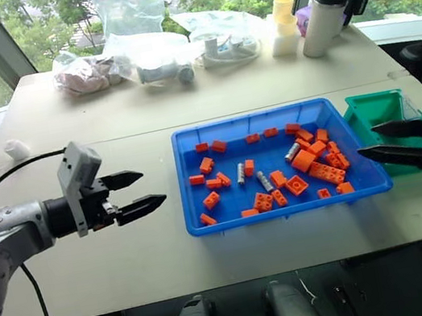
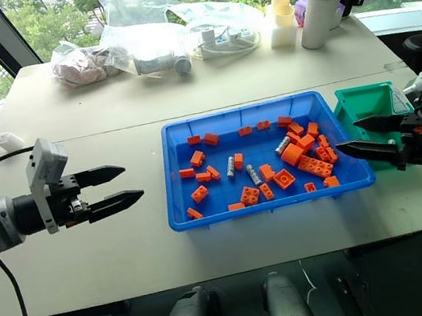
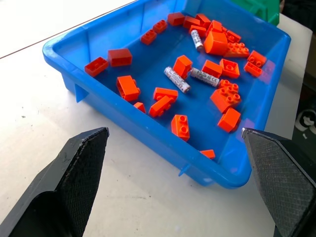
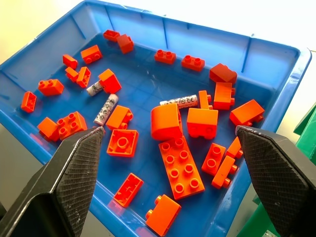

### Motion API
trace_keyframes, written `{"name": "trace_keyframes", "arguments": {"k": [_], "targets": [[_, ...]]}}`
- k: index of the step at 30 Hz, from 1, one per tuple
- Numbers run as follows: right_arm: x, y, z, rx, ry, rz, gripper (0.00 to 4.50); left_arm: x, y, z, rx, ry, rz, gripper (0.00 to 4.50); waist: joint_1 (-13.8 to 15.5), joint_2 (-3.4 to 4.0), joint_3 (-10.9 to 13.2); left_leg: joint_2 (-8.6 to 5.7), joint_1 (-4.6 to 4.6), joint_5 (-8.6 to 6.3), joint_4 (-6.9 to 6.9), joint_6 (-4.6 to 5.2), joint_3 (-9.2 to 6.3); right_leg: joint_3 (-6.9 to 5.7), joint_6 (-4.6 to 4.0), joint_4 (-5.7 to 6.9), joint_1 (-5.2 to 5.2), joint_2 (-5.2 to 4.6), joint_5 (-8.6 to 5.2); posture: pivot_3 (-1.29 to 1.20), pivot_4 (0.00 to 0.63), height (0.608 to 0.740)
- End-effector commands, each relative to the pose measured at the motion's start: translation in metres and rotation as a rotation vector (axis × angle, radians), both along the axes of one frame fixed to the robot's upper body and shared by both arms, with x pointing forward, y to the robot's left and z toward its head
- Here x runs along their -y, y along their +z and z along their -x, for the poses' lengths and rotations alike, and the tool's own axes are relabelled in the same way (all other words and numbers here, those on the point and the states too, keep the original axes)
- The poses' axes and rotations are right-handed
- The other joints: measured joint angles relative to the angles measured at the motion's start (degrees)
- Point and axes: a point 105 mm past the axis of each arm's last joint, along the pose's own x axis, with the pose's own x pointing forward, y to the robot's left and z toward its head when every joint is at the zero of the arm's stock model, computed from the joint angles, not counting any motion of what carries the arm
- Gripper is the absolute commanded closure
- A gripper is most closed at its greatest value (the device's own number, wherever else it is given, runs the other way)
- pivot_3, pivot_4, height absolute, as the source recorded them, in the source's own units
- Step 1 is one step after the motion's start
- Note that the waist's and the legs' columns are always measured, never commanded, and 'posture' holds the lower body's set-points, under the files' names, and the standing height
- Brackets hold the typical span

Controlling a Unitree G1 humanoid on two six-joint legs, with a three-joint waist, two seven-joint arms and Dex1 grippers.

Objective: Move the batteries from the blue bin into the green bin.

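Three small silver-grey cylindrical batteries [image 1: 265,180] lie among orange studded plastic blocks [image 1: 303,160] in the wide blue plastic bin [image 1: 190,179], beside the small green plastic bin [image 1: 374,109], while the left gripper [image 1: 137,193] and right gripper [image 1: 380,141] hover wide apart and empty on either side.

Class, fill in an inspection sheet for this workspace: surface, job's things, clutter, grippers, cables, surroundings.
Surface: pale beige table.
Job's things: three silver-grey cylindrical batteries among orange studded plastic blocks in the wide shallow blue plastic bin; small deep green plastic bin beside it, contents hidden.
Clutter: clear plastic bags, white bottle, cream cups along the far edge.
Grippers: left gripper and right gripper with jaws open, empty.
Cables: black cable by the left arm.
Surroundings: windows, trees outside.
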Motion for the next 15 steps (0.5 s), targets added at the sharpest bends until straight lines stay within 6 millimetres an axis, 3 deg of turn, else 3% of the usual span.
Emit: {"name": "trace_keyframes", "arguments": {"k": [1,7,15], "targets": [[-0.006,0.010,-0.002,0.054,0.013,0.002,0.09,0.002,0.006,-0.001,0.031,-0.012,0.010,0.00,-0.01,0.00,0.00,0.00,0.00,0.00,0.00,0.00,0.00,0.00,0.00,0.00,0.00,0.00,0.00,0.00,0.150,0.740],[-0.019,0.014,-0.009,0.076,0.039,0.007,0.09,-0.001,0.009,-0.005,0.041,-0.018,0.006,0.00,-0.02,0.01,0.00,0.00,0.00,0.00,0.01,0.00,0.00,0.00,0.00,0.04,-0.01,0.01,0.00,0.00,0.150,0.740],[-0.074,0.034,-0.018,0.102,0.219,-0.075,0.09,0.000,0.027,-0.014,0.071,-0.157,-0.067,0.00,-0.10,0.01,0.00,0.01,0.01,0.00,0.03,0.00,0.00,-0.08,0.00,0.07,-0.02,0.06,0.00,0.00,0.150,0.740]]}}
